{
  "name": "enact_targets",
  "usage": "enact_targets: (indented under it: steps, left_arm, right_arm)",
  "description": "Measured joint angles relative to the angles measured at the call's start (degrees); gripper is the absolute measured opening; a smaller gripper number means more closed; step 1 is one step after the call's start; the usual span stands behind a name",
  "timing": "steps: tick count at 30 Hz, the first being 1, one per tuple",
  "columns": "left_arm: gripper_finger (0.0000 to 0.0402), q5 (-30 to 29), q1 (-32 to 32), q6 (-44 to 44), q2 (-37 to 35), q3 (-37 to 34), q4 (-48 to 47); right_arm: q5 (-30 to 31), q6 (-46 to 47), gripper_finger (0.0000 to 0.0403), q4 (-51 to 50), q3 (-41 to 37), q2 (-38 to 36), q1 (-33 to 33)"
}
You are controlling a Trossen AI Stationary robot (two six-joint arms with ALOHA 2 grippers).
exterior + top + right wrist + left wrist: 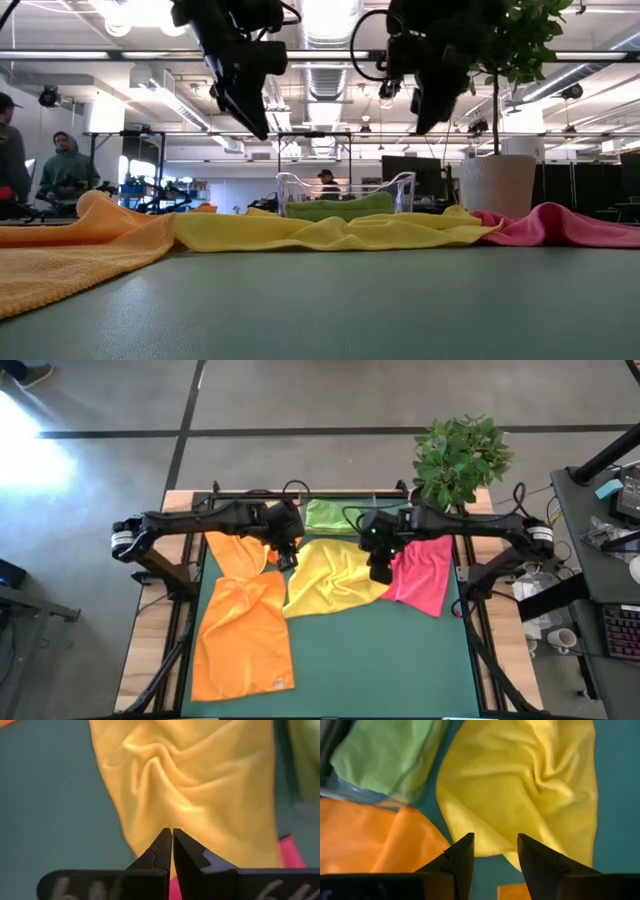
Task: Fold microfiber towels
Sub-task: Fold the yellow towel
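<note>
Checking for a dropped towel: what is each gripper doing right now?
Left gripper: open, empty, above the yellow towel.
Right gripper: shut, empty.

left gripper (288, 555): raised above the tabletop (380, 660), fingers apart, holding nothing | right gripper (381, 568): raised above the tabletop, fingers pressed together, holding nothing | both arms reach inward

Bare green mat (380, 660) lies open in front; towels (330, 580) and tray (345, 190) crowd the back.
</note>
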Motion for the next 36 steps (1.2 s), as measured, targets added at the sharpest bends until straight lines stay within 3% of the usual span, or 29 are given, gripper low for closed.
enact_targets:
  steps: [9, 16, 29, 36]
  left_arm:
    - [0.0135, -0.11, -3.21, -0.48, 0.0, -1.48, 0.58]
    - [0.0135, -0.11, -4.81, -6.14, 0.0, -4.88, 4.64]
    - [0.0135, -0.11, -11.76, -19.58, 0.0, -12.41, 11.98]
    - [0.0135, -0.2, -17.98, -21.18, 1.57, -13.31, 13.81]
  right_arm:
    - [0.04, 6.16, 0.0008, 4.39, -10.55, -5.54, 2.39]
    - [0.04, 6.61, 0.0008, 6.83, -17.07, -8.95, 3.1]
    - [0.02, -3.08, 0.0009, 13.93, -21.79, -10.09, 3.1]
    - [-2.49, -11.27, 0.001, 15.26, -21.86, -10.09, 3.23]
